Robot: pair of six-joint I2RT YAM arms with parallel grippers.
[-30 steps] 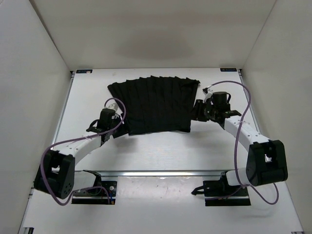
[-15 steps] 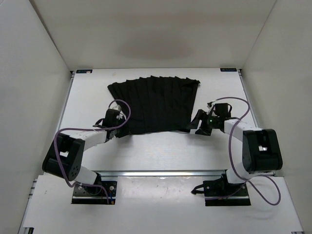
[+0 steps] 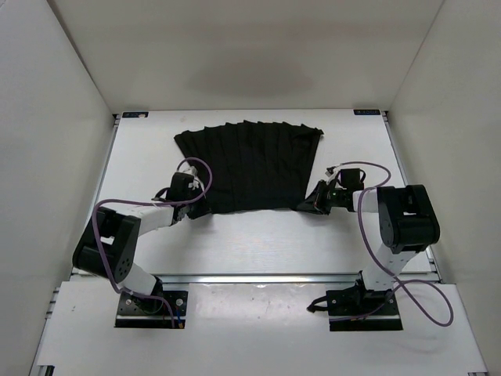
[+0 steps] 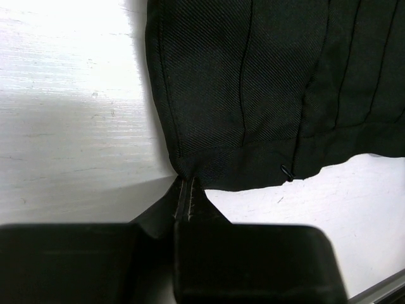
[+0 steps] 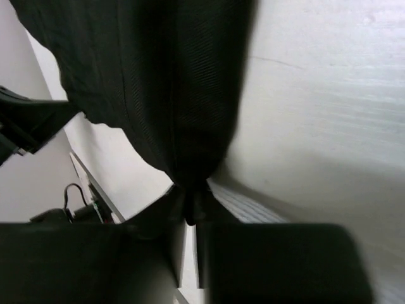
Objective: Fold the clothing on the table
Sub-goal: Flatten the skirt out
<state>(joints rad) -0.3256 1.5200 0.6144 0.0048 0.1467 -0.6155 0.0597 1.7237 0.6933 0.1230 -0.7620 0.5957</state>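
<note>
Top view: black pleated clothing [image 3: 250, 168] spread flat on the far half of the white tabletop [image 3: 258, 243], pleats running far to near, fanned wider toward the far hem. Left tool [image 3: 197, 207] at the near-left corner of the clothing, right tool [image 3: 307, 205] at the near-right corner, both low against the tabletop.

Against the view of one second earlier:
- Left tool lowered from just above that corner onto the corner itself.
- Right tool brought from beside the right edge, farther up, down to the near-right corner.
- Left arm [image 3: 137, 219] and right arm [image 3: 391, 227] folded tighter, elbows nearer the clothing than before.
- Clothing in the same place, outline scarcely changed.

Left wrist view — left tool [image 4: 188, 190] closed, the stitched corner of the hem pinched between its two fingers [image 4: 253, 259]. Remaining fabric flat on the tabletop beyond, seams and twill weave sharp.

Right wrist view — right tool [image 5: 190, 202] closed on the clothing, a fold of dark fabric drawn into the narrow slit between the fingers. Picture soft and partly blurred.

Writing: small blue labels [image 3: 133, 114] at the two far corners of the tabletop, too small to read. Purple cable [image 3: 192, 166] looped along each arm, unmarked as far as can be seen.
</note>
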